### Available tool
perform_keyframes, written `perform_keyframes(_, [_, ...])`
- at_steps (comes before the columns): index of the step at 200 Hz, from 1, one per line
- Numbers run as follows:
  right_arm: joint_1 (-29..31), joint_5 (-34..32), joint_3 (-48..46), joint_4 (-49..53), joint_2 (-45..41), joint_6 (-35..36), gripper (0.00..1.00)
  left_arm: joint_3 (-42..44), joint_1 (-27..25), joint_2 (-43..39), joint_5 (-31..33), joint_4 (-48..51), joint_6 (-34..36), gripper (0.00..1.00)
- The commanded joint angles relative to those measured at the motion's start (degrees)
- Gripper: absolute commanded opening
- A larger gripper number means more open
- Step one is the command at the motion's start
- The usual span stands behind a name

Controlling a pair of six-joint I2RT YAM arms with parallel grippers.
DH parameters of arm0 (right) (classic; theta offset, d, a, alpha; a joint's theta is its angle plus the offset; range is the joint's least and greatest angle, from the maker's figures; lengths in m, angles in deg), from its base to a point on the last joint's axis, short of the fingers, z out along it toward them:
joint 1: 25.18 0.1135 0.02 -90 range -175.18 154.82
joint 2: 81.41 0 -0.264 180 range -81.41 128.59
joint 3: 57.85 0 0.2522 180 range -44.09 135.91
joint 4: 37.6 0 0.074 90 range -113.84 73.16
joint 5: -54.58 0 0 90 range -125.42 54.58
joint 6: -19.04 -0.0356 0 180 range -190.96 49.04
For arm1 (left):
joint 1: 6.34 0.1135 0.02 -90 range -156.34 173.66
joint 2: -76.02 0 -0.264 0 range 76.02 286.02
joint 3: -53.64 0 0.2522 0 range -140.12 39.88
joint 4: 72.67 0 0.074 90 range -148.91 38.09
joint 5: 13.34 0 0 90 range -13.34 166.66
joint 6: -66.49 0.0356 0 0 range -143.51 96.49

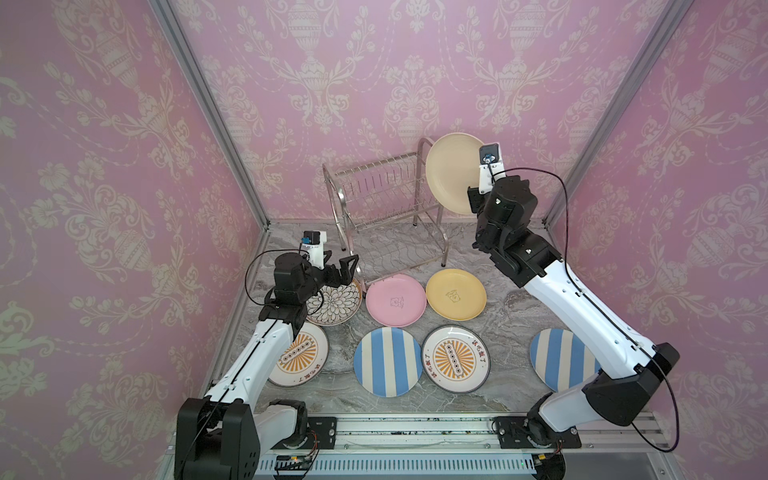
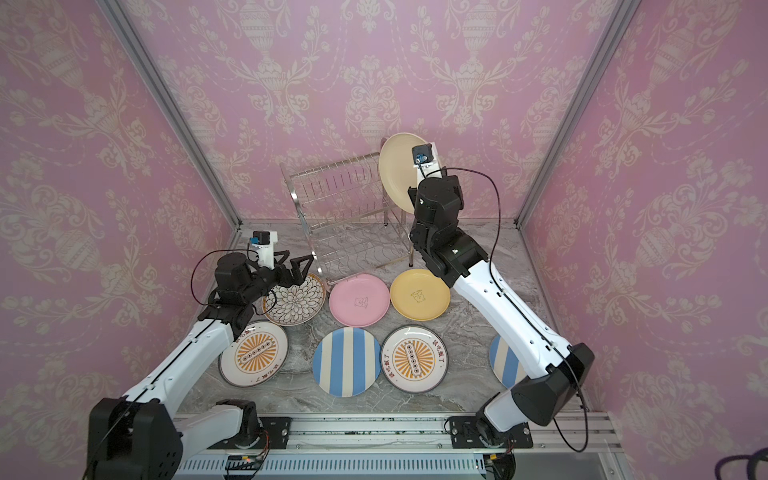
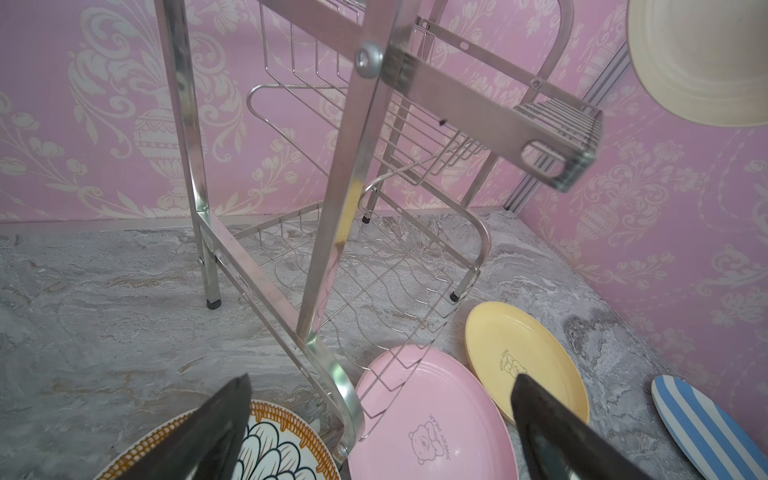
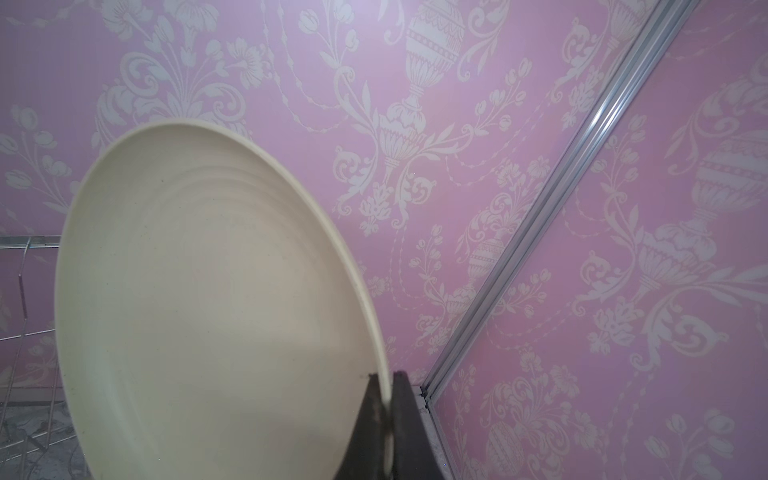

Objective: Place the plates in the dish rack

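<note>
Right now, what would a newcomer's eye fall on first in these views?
The cream plate stands out first: the right gripper holds it on edge in the air by the right end of the rack, which holds no plates yet. Next come seven more plates lying flat on the table in front of the rack, with the open left gripper over the petal plate.

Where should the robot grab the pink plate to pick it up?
Probably its thin rim, near-left edge, coming in from the left. The pink plate lies flat, the dish rack overhangs its far edge, and the yellow plate crowds its right.
</note>
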Motion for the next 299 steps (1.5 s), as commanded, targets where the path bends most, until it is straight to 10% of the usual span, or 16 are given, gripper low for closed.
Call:
perform_keyframes(1, [0.5, -1.9, 3.2, -13.0, 2.7, 6.4, 0.0, 0.6, -0.9, -0.6, -2.8, -3.1, -2.7, 0.99])
perform_keyframes(157, [0.5, -5.1, 25.5, -43.5, 32.5, 33.1, 0.0, -0.1, -1.7, -2.8, -3.0, 1.0, -2.5, 0.99])
perform_keyframes(299, [-1.3, -6.0, 33.4, -27.7, 39.3, 21.9, 0.0, 0.6, -1.7, -3.7, -2.8, 1.5, -1.6, 0.99])
